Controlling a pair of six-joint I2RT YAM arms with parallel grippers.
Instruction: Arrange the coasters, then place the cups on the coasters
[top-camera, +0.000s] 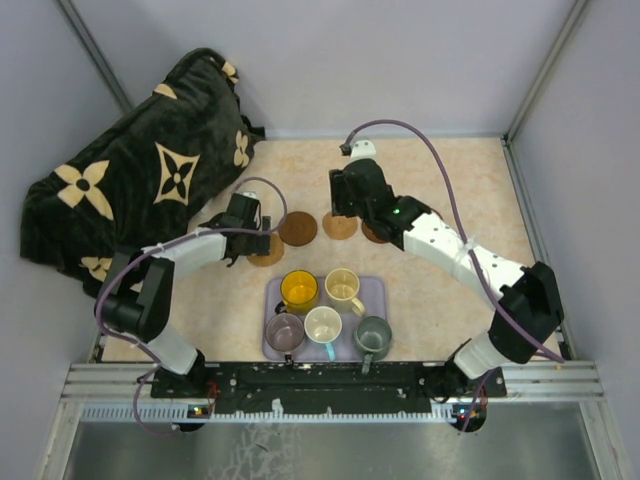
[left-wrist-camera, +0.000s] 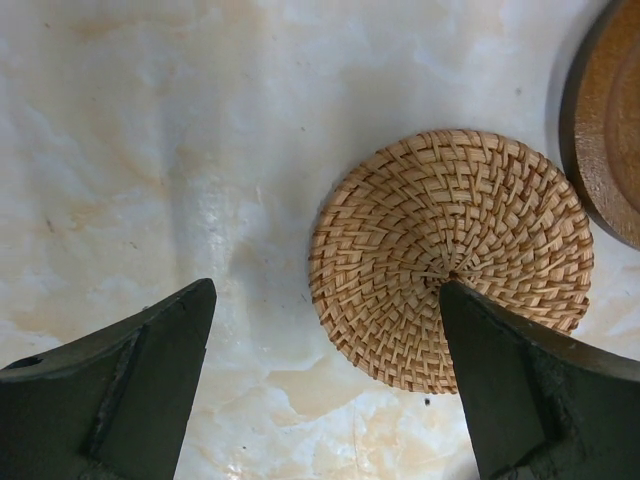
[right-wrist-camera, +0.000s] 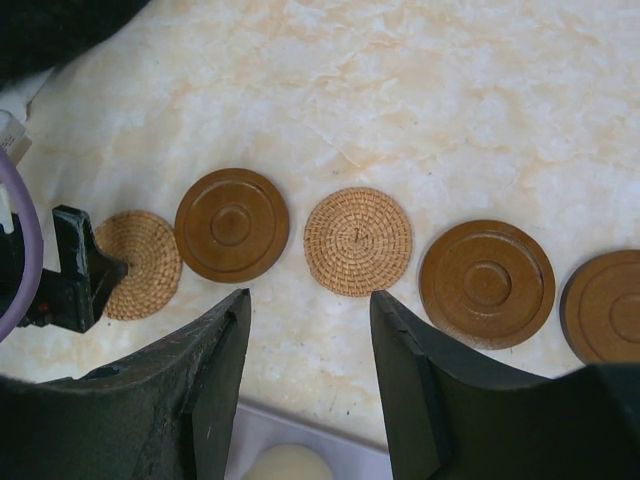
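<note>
All five coasters (right-wrist-camera: 357, 241) sit in a row on the table (right-wrist-camera: 450, 100) just past the far side of the lavender tray (top-camera: 375, 290), and the five cups (top-camera: 342, 287) are all in that tray. The left end effector (left-wrist-camera: 328, 290) hangs wide open over the woven coaster (left-wrist-camera: 450, 250) beyond the tray's left corner, gripping nothing. The right end effector (right-wrist-camera: 310, 295) is roughly half open above the row of coasters, empty too.
</note>
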